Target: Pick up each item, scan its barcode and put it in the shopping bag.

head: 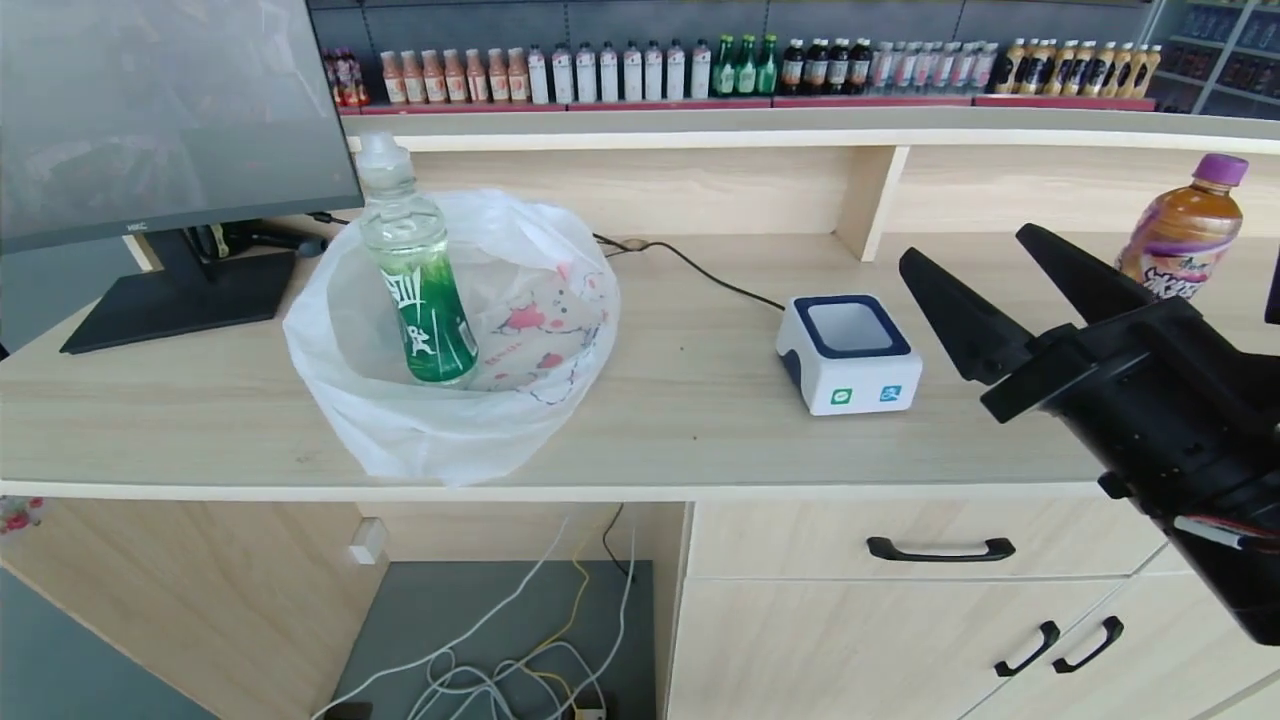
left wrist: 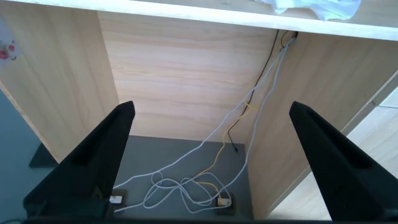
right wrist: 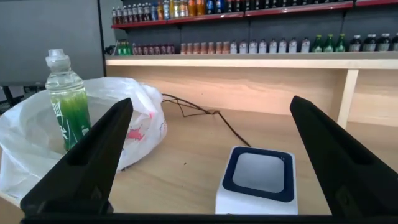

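Note:
A green-labelled bottle [head: 415,270] [right wrist: 67,106] stands upright inside the white plastic shopping bag [head: 400,420] [right wrist: 146,118] on the counter's left half. The white and blue barcode scanner [head: 848,352] [right wrist: 256,182] sits in the middle of the counter. An orange drink bottle with a purple cap [head: 1185,230] stands at the far right. My right gripper [head: 990,270] [right wrist: 205,118] hovers open and empty above the counter, right of the scanner and in front of the orange bottle. My left gripper [left wrist: 208,118] is open and empty below the counter, facing the cable recess.
A monitor [head: 170,110] on its stand occupies the back left. A black cable [head: 690,265] runs across the counter behind the scanner. A raised wooden ledge [head: 800,140] borders the back. Loose cables [left wrist: 199,186] lie on the floor under the counter.

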Robot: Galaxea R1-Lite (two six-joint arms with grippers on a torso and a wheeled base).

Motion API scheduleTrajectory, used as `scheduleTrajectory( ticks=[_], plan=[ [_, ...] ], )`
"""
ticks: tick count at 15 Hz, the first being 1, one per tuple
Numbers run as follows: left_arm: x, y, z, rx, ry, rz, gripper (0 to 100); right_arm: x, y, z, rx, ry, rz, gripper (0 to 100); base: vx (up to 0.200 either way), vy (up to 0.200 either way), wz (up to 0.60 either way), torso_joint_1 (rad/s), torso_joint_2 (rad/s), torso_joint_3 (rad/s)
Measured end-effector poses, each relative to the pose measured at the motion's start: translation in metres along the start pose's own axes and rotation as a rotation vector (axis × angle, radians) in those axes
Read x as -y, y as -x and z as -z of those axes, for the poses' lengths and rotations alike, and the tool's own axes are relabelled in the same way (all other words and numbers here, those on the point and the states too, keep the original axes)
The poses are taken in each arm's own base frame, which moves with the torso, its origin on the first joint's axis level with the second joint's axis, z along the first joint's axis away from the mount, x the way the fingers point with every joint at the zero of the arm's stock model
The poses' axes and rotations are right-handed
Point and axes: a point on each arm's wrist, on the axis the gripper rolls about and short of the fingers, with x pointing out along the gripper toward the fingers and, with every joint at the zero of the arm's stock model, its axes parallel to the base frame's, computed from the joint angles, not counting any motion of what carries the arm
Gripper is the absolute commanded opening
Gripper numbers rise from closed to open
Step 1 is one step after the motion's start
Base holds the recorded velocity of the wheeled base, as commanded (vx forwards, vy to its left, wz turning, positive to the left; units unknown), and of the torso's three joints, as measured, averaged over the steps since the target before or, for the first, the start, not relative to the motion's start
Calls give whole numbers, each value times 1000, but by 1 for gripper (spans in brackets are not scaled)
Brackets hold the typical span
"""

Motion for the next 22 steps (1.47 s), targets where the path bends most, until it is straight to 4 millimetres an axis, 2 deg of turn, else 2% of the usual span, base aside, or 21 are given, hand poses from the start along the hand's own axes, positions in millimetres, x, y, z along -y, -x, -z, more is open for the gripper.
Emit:
scheduleTrajectory(
  ticks=[18,22],
  plan=[
    [0,0,0,0,-1,0,100,1,0,6,-23,6,4,100,0,-200,0,1,1,2],
    [0,0,0,1,-2,0,100,1,-1,7,-24,6,5,100,0,0,0,0,0,0]
  ],
)
